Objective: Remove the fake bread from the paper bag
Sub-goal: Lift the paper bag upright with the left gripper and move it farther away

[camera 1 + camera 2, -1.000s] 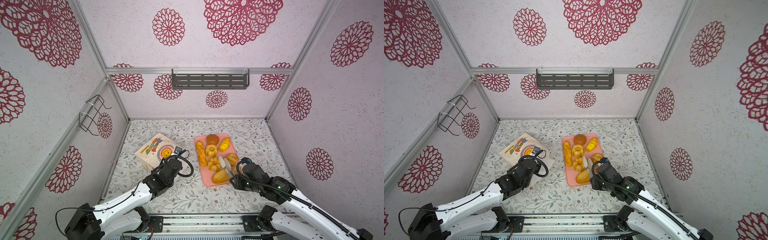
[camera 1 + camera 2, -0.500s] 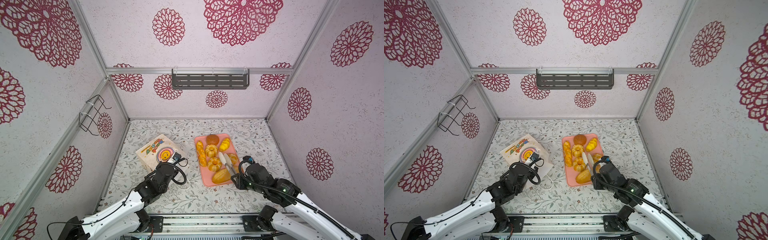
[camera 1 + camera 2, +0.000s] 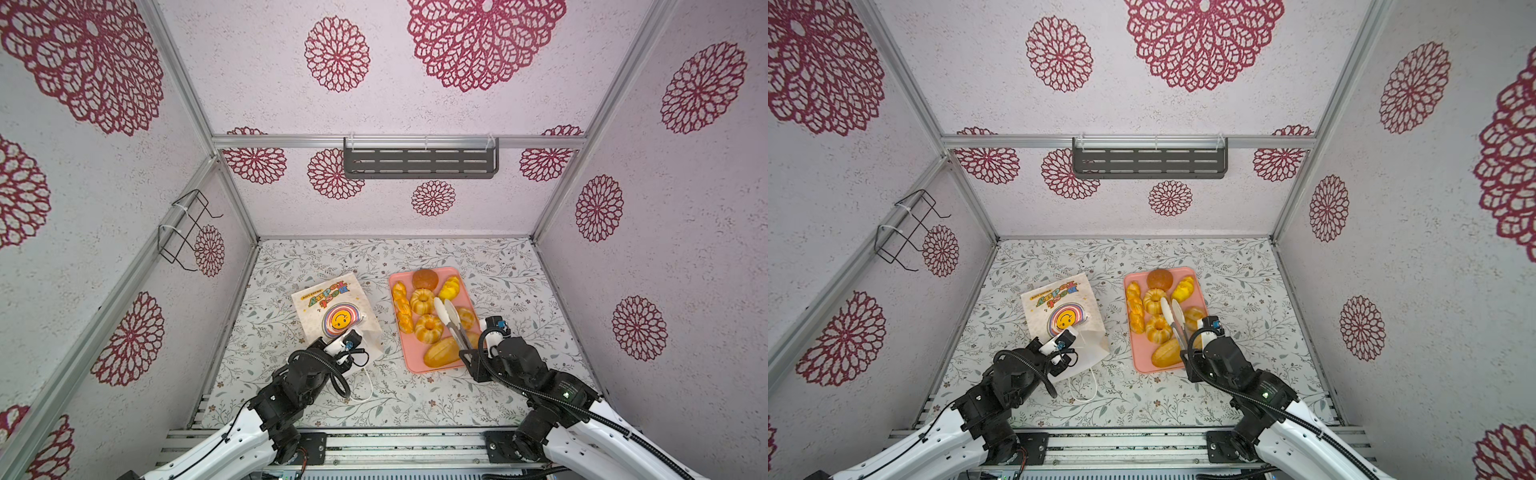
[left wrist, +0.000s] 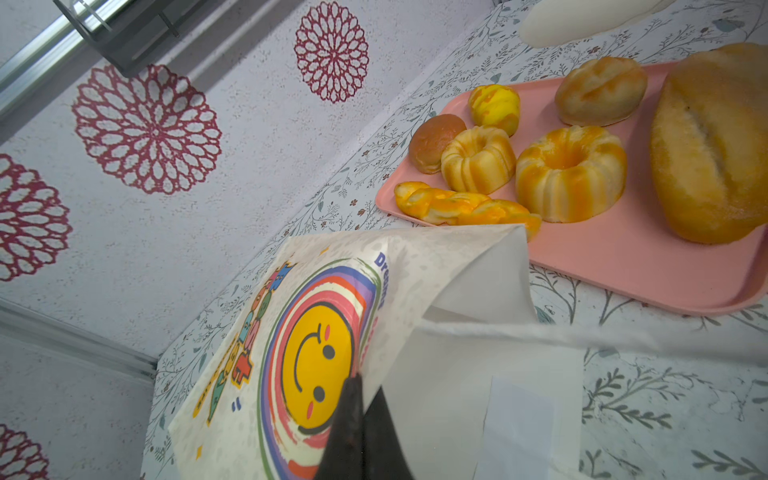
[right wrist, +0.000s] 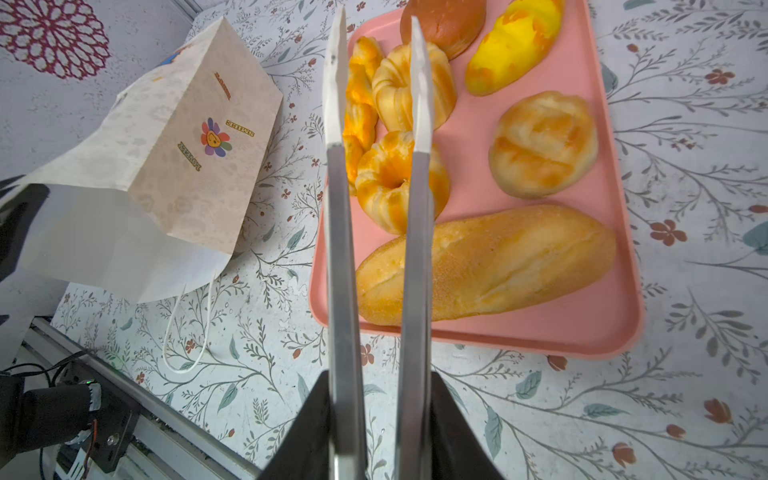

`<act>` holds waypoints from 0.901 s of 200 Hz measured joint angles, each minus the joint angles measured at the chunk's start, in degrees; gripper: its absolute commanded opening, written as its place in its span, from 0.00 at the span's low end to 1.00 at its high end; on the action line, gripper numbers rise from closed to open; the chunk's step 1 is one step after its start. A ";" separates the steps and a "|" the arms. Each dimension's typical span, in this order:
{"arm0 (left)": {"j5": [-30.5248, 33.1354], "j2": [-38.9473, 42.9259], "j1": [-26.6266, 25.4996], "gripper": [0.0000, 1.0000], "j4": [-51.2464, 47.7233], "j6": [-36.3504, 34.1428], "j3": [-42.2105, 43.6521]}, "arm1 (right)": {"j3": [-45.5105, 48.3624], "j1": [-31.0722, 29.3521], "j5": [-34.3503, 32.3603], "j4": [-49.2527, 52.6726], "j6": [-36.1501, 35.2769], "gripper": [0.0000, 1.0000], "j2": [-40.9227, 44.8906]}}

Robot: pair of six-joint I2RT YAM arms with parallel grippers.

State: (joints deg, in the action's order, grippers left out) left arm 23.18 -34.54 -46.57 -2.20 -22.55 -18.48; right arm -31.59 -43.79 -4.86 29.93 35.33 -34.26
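Observation:
The paper bag (image 3: 332,311) (image 3: 1063,311) lies tipped on the table, smiley face up and mouth toward the front. My left gripper (image 3: 355,333) (image 4: 361,386) is shut on the upper edge of that mouth; the inside that shows is bare white paper. The fake bread rests on a pink tray (image 3: 409,363) (image 5: 582,324): a long loaf (image 3: 442,353) (image 5: 486,262), two ring cakes (image 3: 422,300), a brown bun (image 3: 424,278), a yellow roll (image 3: 449,288), a braided stick (image 3: 402,307). My right gripper (image 3: 467,351) (image 5: 378,382) is shut on metal tongs (image 3: 451,320) (image 5: 338,208), whose empty white tips hang over the tray.
A white cord handle (image 3: 365,390) of the bag trails on the floral table near the front rail. A grey slotted shelf (image 3: 419,163) hangs on the back wall and a black wire rack (image 3: 187,228) on the left wall. Walls close in three sides.
My left gripper has drawn back toward the front with the bag's edge, and the bag has tipped over flatter. The tongs have swung a little farther over the tray.

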 measured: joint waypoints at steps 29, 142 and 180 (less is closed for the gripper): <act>-0.04 -3.85 0.17 0.00 1.57 -2.05 -0.24 | 1.18 2.25 2.40 -4.15 -1.64 0.35 -2.97; 0.81 -14.23 4.17 0.00 5.18 -7.04 -4.07 | 0.57 12.04 9.84 -9.86 -4.17 0.34 -7.65; 2.45 -16.22 7.10 0.00 -1.29 -1.29 -14.47 | 0.26 12.33 9.35 -6.75 -2.80 0.34 -4.96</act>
State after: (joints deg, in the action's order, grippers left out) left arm 25.63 -50.76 -39.46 -3.49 -23.83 -32.95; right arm -31.33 -31.46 4.49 23.18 32.53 -39.22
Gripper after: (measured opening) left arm 0.045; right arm 0.343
